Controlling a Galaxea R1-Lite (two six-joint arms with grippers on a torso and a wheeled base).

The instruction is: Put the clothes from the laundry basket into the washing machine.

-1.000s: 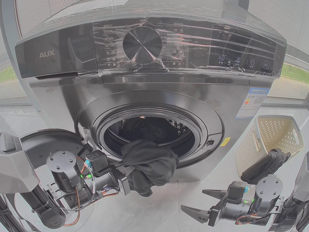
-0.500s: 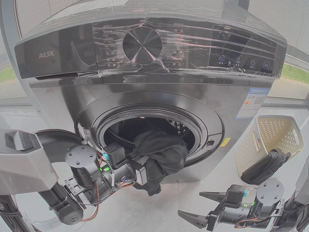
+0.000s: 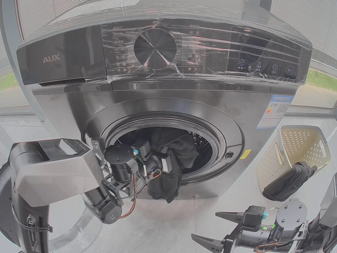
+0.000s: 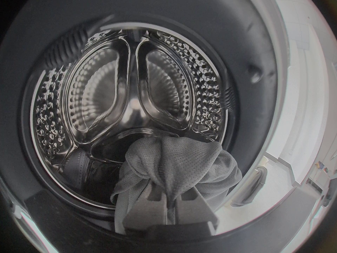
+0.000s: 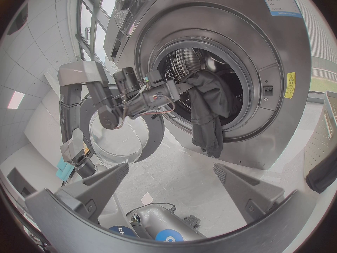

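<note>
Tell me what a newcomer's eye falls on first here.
The left hand, shut on a black garment, sits at the open mouth of the washing machine, cloth hanging over the rim. To the right stands a cream laundry basket with another dark garment at its lower edge; the right hand hangs open, low.

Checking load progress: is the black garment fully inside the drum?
Half in. The left gripper holds the garment at the drum mouth; its lower end hangs outside over the door rim.
</note>
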